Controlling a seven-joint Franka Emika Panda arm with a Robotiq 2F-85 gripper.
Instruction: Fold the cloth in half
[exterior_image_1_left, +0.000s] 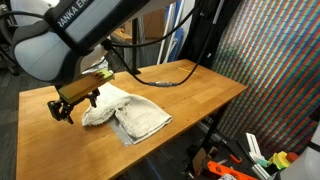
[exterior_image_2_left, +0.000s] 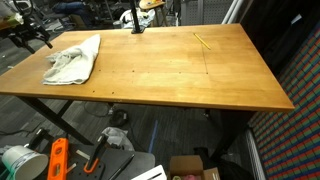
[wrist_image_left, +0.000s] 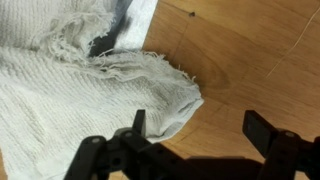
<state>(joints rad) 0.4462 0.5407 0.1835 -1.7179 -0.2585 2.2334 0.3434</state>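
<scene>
The cloth (exterior_image_1_left: 128, 113) is an off-white woven towel lying crumpled, partly doubled over itself, on the wooden table (exterior_image_1_left: 200, 95). In an exterior view it lies near one table corner (exterior_image_2_left: 72, 62). My gripper (exterior_image_1_left: 66, 108) hovers just off the cloth's end, open and holding nothing. It also shows at the table's far corner (exterior_image_2_left: 37, 38). In the wrist view the cloth (wrist_image_left: 70, 95) fills the left side with a frayed edge. The gripper (wrist_image_left: 200, 132) stands open with some cloth and bare wood between the two fingers. One fingertip (wrist_image_left: 138, 122) is over the cloth's rounded corner.
A black cable (exterior_image_1_left: 165, 76) hangs from the robot's arm. A thin yellow stick (exterior_image_2_left: 201, 40) rests on the far part of the tabletop. Tools clutter a dark side table, with a box next to it. A patterned screen (exterior_image_1_left: 280, 70) stands beside the table.
</scene>
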